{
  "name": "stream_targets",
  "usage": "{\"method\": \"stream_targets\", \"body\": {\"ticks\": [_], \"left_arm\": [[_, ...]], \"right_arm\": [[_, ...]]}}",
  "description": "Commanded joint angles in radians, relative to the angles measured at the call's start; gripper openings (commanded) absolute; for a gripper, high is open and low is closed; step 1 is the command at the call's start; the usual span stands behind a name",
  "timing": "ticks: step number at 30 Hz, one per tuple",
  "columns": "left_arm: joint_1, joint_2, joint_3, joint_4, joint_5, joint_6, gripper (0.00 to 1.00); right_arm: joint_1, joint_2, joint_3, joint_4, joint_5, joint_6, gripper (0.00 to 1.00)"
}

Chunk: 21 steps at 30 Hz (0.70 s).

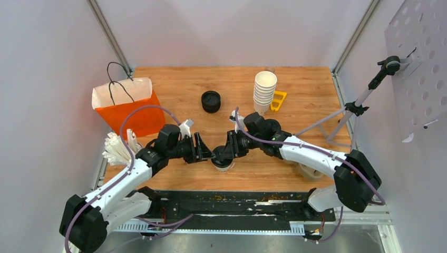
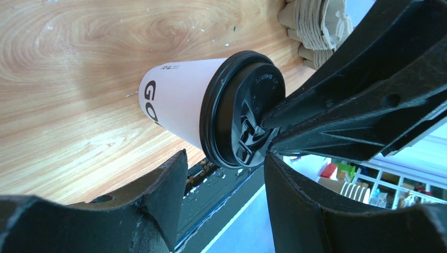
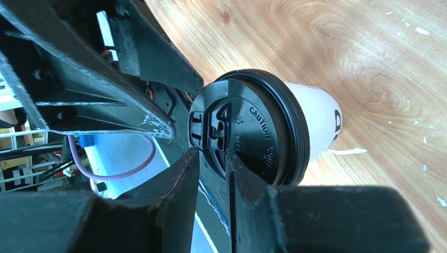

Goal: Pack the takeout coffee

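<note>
One takeout coffee cup (image 1: pixel 222 164), white paper with a black lid (image 3: pixel 253 126), stands upright near the table's front edge between my two grippers. My right gripper (image 1: pixel 224 155) comes down on it from the right, with its jaws nearly together. Its tips (image 3: pixel 212 154) are both at the top of the lid, by the drinking tab and inside the rim. My left gripper (image 1: pixel 204 152) is open just left of the cup (image 2: pixel 179 103), with nothing between its fingers (image 2: pixel 225 158). The orange paper bag (image 1: pixel 129 113) stands open at the back left.
A stack of black lids (image 1: pixel 211 101) sits mid-table, with a tall stack of lidless white cups (image 1: pixel 264 89) and a yellow piece (image 1: pixel 278 100) behind right. White folded papers (image 1: pixel 117 147) lie by the left arm. Cardboard carriers (image 1: pixel 311 171) lie front right, a camera stand (image 1: pixel 348 113) further right.
</note>
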Motion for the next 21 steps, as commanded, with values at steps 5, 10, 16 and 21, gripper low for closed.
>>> {"method": "stream_targets", "body": {"ticks": [5, 10, 16, 21], "left_arm": [[-0.018, -0.004, -0.069, 0.180, 0.017, -0.110, 0.58], [-0.024, 0.005, -0.102, 0.220, 0.019, -0.131, 0.57], [-0.026, 0.015, -0.107, 0.223, 0.023, -0.135, 0.49], [-0.037, 0.025, -0.086, 0.183, -0.003, -0.109, 0.46]], "right_arm": [[0.005, 0.009, -0.013, -0.075, 0.082, -0.013, 0.27], [0.005, 0.013, -0.023, -0.062, 0.079, -0.010, 0.27], [0.005, 0.012, -0.034, -0.051, 0.081, -0.006, 0.27], [0.005, 0.010, -0.034, -0.051, 0.084, -0.006, 0.27]]}}
